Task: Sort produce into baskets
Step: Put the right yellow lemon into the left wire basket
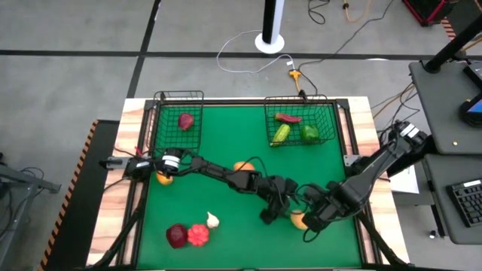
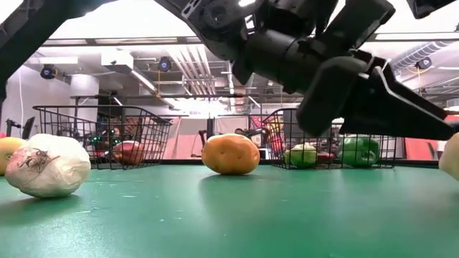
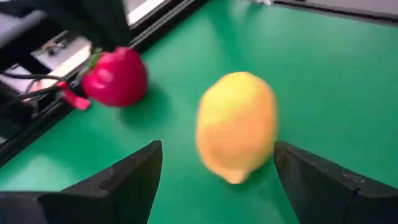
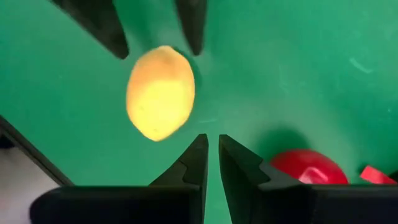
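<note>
The green worktop (image 1: 226,143) carries both baskets along its far edge, well beyond both tools. The left basket (image 1: 179,98) holds one dark red piece (image 1: 186,120). The right basket (image 1: 297,99) holds a red piece (image 1: 288,117), a long green piece (image 1: 281,134) and a green pepper (image 1: 309,133).

The left tool (image 3: 217,149) stands wide open and grips nothing. The right tool (image 4: 212,146) faces it, fingers closed together and empty.

A yellow lemon (image 3: 236,126) lies on the worktop just ahead of the left tool's fingertips, in line with the gap between them. It is beside and slightly ahead of the right tool's closed tips. A red round piece (image 3: 116,76) lies farther ahead of the left tool, near the worktop edge.

An orange piece (image 1: 242,165) lies behind the left tool, beside its arm. A maroon piece (image 1: 176,235), a red tomato (image 1: 198,235) and a white garlic bulb (image 1: 213,220) lie well apart from both tools, on the left tool's side.
</note>
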Motion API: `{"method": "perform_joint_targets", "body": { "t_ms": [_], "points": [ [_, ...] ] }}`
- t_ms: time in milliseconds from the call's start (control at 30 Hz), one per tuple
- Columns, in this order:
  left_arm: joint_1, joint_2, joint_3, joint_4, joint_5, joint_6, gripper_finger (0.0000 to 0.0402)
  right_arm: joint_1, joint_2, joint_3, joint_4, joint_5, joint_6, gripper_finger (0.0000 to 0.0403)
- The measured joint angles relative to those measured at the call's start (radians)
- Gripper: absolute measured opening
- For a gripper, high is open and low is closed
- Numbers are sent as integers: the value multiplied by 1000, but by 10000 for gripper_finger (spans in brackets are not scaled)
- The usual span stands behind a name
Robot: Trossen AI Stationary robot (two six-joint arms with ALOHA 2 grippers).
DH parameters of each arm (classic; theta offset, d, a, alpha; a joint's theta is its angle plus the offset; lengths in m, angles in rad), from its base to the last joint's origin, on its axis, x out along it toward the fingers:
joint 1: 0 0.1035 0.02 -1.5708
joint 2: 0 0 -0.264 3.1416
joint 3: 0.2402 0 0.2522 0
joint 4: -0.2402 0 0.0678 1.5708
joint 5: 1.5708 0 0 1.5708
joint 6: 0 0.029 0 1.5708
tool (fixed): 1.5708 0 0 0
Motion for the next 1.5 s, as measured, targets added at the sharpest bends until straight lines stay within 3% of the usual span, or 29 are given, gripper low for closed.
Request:
{"method": "perform_joint_targets", "body": {
  "t_ms": [100, 233, 400, 633, 900, 1300, 1500],
  "points": [
    [-11, 5, 0, 3, 37, 0, 288, 7, 10, -14, 60, -11, 8, 31],
    [-23, 8, 0, 6, 39, -5, 288, 21, 61, -35, 176, -104, -12, 31],
    [-28, 9, 0, 49, 38, -22, 288, 52, 139, -36, 184, -131, -7, 31],
    [-28, 9, 0, 77, 38, -22, 288, 43, 213, -37, 184, -60, -83, 31],
    [-28, 27, -1, 109, 38, -37, 288, 24, 212, -38, 209, 2, -134, 31],
    [-29, 39, -1, 104, 65, -52, 286, 4, 208, -38, 226, 12, -169, 31],
    [-25, 39, -2, 80, 65, -48, 264, 4, 190, -38, 224, 23, -168, 31]
  ]
}}
